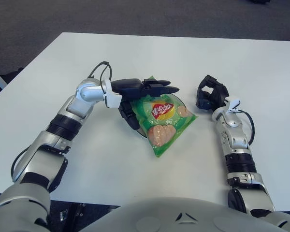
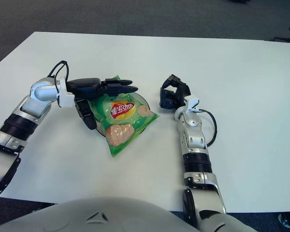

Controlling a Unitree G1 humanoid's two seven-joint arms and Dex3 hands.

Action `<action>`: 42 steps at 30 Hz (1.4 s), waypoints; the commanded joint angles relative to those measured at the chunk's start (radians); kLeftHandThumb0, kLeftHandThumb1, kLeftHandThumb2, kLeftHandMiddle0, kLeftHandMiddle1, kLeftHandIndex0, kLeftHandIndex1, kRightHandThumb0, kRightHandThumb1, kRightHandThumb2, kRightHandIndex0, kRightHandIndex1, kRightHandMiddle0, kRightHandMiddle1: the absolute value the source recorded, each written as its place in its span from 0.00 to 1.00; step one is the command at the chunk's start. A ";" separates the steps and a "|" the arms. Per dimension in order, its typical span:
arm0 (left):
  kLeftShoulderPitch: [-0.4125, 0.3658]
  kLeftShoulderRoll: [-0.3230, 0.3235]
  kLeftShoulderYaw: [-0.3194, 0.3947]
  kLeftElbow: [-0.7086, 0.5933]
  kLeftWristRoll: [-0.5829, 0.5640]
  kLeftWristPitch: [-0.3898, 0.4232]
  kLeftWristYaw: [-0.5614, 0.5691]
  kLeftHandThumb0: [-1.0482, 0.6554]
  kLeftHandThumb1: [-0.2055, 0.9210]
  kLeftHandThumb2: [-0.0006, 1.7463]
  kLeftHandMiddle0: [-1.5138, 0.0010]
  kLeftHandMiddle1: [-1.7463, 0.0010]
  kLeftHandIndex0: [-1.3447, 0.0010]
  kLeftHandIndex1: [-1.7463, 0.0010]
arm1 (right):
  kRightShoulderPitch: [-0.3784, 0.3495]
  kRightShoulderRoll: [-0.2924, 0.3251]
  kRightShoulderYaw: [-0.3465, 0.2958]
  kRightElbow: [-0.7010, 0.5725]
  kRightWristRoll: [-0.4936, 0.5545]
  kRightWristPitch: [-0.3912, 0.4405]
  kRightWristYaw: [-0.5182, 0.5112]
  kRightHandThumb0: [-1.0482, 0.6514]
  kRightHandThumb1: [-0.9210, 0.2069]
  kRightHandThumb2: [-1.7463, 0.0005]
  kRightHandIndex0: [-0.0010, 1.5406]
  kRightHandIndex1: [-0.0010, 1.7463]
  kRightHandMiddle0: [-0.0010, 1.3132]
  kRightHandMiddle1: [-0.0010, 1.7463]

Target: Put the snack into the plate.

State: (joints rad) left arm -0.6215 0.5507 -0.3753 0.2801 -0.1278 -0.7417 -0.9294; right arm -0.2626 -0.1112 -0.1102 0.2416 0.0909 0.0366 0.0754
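A glossy green crinkled snack (image 1: 162, 121) bag lay across the round dark plate (image 1: 130, 122) on the smooth white surface (image 1: 150, 53), its near end overhanging the rim. The left robot hand (image 1: 147, 88), black fingers extended and holding nothing, hovered over the bag's far edge. The right robot hand (image 1: 210, 94) sat curled and empty to the right.

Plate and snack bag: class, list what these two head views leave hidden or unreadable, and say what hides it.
1. Plate: mostly covered by the snack bag in both views; only a dark rim shows.
2. Bag's far top edge: behind the left hand and its spread fingers.
3. Right hand, right of the bag: its palm faces away.
4. Bag's label text: too small.
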 commanded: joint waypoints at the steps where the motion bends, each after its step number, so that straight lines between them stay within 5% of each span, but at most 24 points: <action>1: -0.007 0.012 0.039 -0.026 -0.058 0.048 -0.038 0.02 0.93 0.10 1.00 1.00 1.00 1.00 | 0.078 0.000 0.002 0.079 -0.005 0.035 0.006 0.33 0.54 0.24 0.78 1.00 0.47 1.00; 26: 0.023 0.091 0.219 -0.120 -0.049 0.183 -0.039 0.06 0.88 0.11 1.00 1.00 0.98 0.99 | 0.066 -0.004 0.006 0.107 -0.010 0.012 0.013 0.33 0.55 0.23 0.80 1.00 0.48 1.00; 38: -0.058 0.043 0.264 0.055 -0.266 0.355 -0.243 0.13 0.66 0.36 1.00 1.00 1.00 0.84 | 0.064 -0.008 0.007 0.117 -0.011 0.010 0.012 0.33 0.55 0.23 0.80 1.00 0.48 1.00; 42: 0.035 0.030 0.368 0.221 -0.197 0.212 -0.112 0.08 0.80 0.34 0.97 0.98 1.00 0.77 | 0.063 -0.009 0.006 0.117 -0.008 0.012 0.015 0.33 0.55 0.23 0.79 1.00 0.48 1.00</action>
State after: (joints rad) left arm -0.6361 0.5841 -0.0678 0.4073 -0.3503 -0.4791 -1.0954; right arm -0.2871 -0.1252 -0.1040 0.2900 0.0901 0.0010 0.0928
